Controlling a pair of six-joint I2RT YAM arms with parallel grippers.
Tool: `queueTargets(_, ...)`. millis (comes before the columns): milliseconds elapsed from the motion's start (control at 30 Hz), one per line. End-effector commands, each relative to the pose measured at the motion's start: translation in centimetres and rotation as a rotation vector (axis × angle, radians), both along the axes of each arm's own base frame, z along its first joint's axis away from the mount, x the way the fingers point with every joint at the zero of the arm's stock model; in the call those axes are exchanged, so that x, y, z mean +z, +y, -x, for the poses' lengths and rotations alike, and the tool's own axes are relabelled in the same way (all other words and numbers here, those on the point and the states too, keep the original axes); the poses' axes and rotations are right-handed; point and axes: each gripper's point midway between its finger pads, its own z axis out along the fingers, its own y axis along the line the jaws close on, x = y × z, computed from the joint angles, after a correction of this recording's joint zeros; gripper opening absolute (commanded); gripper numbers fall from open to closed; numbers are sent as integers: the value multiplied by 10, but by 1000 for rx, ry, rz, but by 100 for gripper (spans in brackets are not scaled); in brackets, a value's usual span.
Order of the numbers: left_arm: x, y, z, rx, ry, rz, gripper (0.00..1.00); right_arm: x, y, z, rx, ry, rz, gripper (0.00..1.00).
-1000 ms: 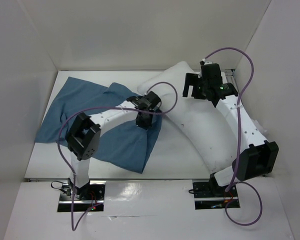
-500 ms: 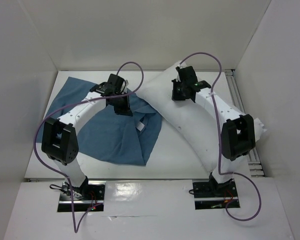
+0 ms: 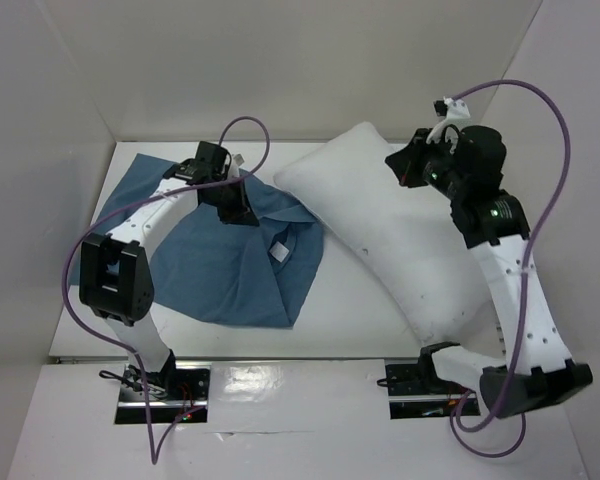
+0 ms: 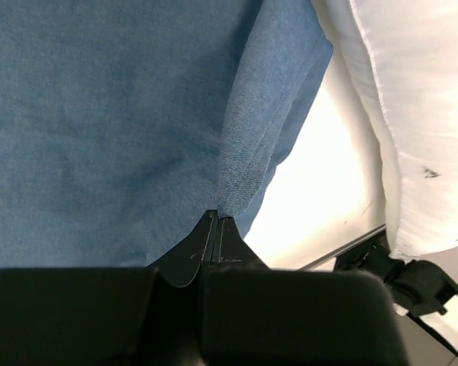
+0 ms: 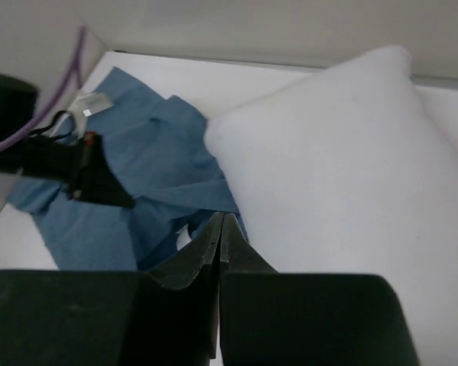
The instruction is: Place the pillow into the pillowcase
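Wrinkled blue pillowcase [image 3: 220, 270] spread on the table [image 3: 350, 310], a fold pinched in the left fingers [image 4: 214, 229], plump white pillow [image 3: 400, 240] laid just beside its edge, right fingers [image 5: 218, 229] closed, empty

In the top view the right arm [image 3: 510, 270] hides only the right end of the pillow, and the left arm [image 3: 145, 212] covers the pillowcase [image 3: 220, 275] near the far-left corner. The left wrist view crops both. The white tag [image 3: 279, 252] is too small to read.
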Motion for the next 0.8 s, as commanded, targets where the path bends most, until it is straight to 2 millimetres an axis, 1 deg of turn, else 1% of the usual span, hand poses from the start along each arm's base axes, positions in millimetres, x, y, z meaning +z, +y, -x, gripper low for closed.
queueTargets(0,13,2,-19,-14,-47,48,0,-29,16,23,136,93,24,0)
queueTargets(33,17,1,-21,-26,-60,55,0,-39,17,21,127,128,36,2)
queueTargets(67,14,3,-22,-22,-50,61,0,-52,15,13,89,184,54,17)
queueTargets(100,14,3,-22,-22,-49,61,0,-57,14,7,63,201,74,47)
queueTargets(133,18,1,-23,-27,-58,71,0,-59,24,4,50,212,82,79)
queueTargets(167,18,1,-23,-34,-63,67,0,-65,29,-7,20,234,105,85)
queueTargets(200,18,1,-23,-34,-63,67,0,-69,21,-19,-66,237,159,90)
queueTargets(233,18,1,-23,-34,-63,67,0,-73,25,-26,-93,243,176,93)
queueTargets(267,18,5,-25,-25,-63,67,0,-82,41,-39,-91,252,206,97)
queueTargets(300,18,5,-25,-25,-63,67,0,-87,39,-48,-141,252,243,98)
queueTargets(367,18,5,-25,-25,-63,67,0,-98,53,-64,-154,252,277,100)
queueTargets(400,15,5,-23,-25,-53,65,0,-115,58,-82,-172,281,306,100)
queueTargets(467,15,5,-23,-25,-53,65,0,-133,59,-103,-234,300,347,100)
queueTargets(500,15,5,-23,-25,-53,65,0,-160,68,-118,-234,338,383,100)
queueTargets(567,10,6,-19,-24,-33,61,0,-191,71,-132,-255,382,418,100)
queueTargets(600,10,6,-19,-24,-33,61,0,-229,73,-136,-248,450,464,94)
queueTargets(633,6,7,-17,-24,-23,59,0,-236,71,-142,-246,473,466,77)
queueTargets(667,7,6,-17,-17,-18,62,0,-242,72,-143,-249,490,468,11)
queueTargets(700,12,9,-17,-13,-27,73,0,-241,69,-144,-257,498,450,0)
queueTargets(733,12,9,-17,-13,-27,73,0,-230,69,-143,-260,475,435,0)
queueTargets(767,12,9,-17,-13,-27,73,0,-217,73,-141,-234,446,408,0)
